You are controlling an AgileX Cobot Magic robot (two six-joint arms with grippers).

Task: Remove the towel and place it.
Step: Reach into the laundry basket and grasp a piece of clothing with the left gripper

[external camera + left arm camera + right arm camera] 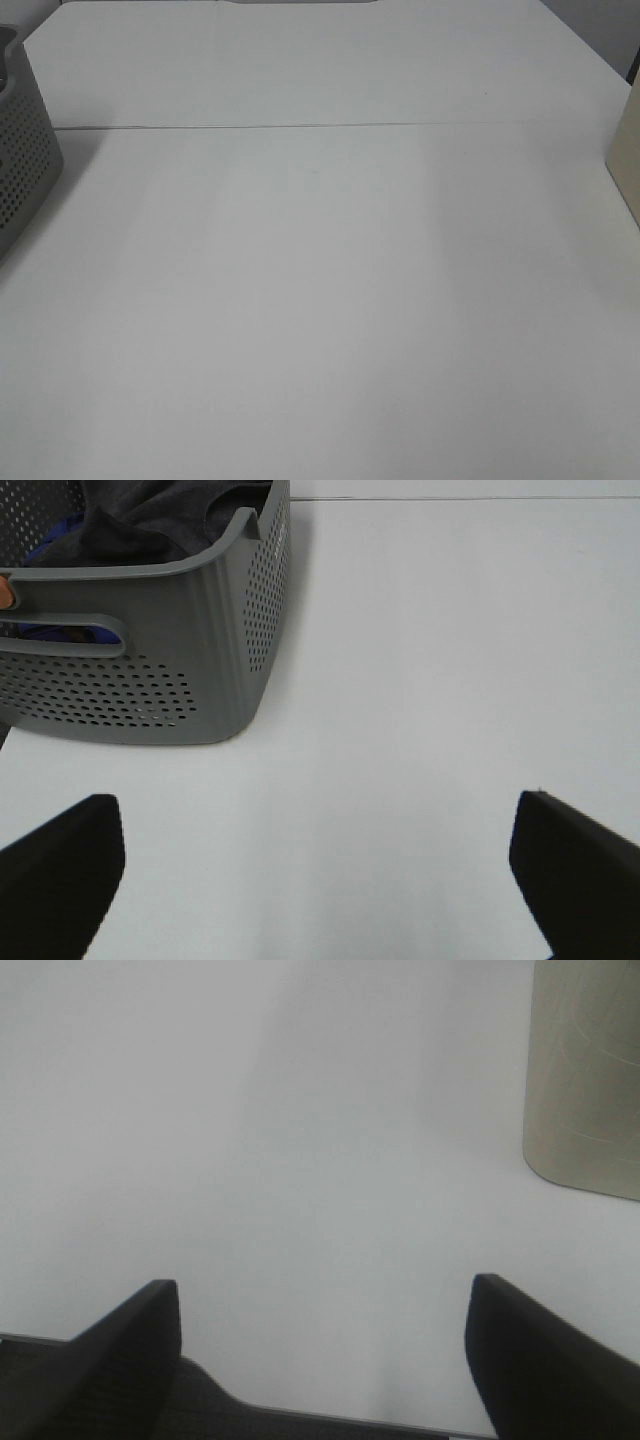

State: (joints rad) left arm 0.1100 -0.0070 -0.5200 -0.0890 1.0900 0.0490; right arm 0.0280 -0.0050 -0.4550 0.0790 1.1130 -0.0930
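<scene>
The towel [150,520] lies bunched inside the grey basket [180,670] at the worktop's [320,300] left edge, not yet lifted. The left claw [318,830] hovers beside it, spread wide and empty, probably ready to reach in. The right claw [325,1300] is also spread and empty, near the right edge.

A white table [320,300] with a thin seam [300,126] across its far part. A grey perforated basket [24,150] stands at the left edge, a beige object [628,150] at the right.

Matt plastic basket [200,680]; fuzzy cloth towel [150,515] — table [320,300] smooth, probably laminate.
</scene>
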